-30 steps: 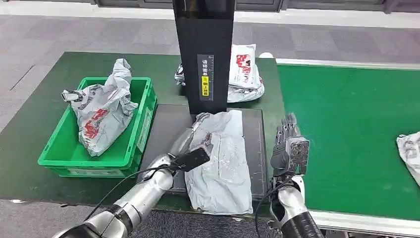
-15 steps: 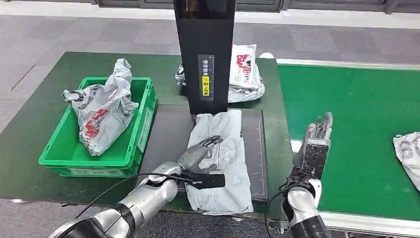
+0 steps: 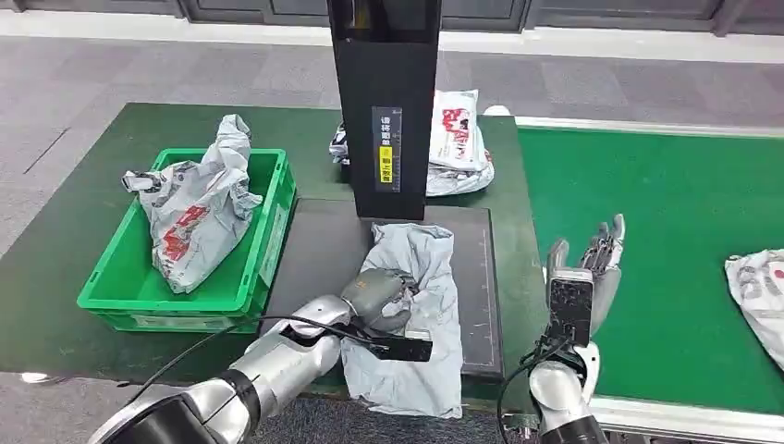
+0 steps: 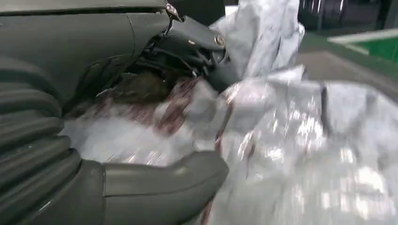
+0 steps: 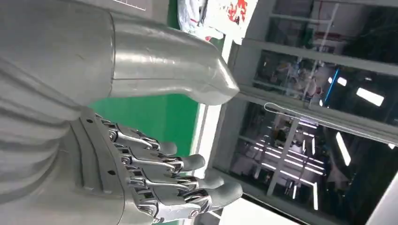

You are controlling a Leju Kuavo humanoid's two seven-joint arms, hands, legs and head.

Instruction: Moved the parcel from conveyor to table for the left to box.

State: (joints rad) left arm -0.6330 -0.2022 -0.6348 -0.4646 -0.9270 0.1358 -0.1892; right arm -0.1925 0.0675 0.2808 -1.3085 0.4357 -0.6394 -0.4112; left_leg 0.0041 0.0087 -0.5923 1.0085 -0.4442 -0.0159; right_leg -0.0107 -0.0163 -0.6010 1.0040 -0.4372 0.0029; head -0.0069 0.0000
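A crumpled grey parcel [image 3: 421,310] lies on the black plate [image 3: 314,245] in front of the black post, its near end hanging over the table edge. My left hand [image 3: 377,298] lies on the parcel with its fingers curled into the plastic. The left wrist view shows the parcel [image 4: 291,140] bunched between the thumb [image 4: 155,183] and the dark fingers [image 4: 192,42]. The right hand [image 3: 584,277] is raised at the conveyor's near left corner, fingers spread and holding nothing. In the right wrist view the right hand [image 5: 117,140] is likewise empty.
A green box [image 3: 275,222] at the left holds another grey parcel [image 3: 194,208]. The tall black post [image 3: 384,102] stands behind the plate, with more parcels [image 3: 458,139] behind it. The green conveyor [image 3: 666,203] runs to the right and carries a parcel [image 3: 760,291] at the far right.
My left hand has come over the parcel and curled its fingers into it, bunching the plastic. The right hand has moved right, away from the plate, and stands raised by the conveyor.
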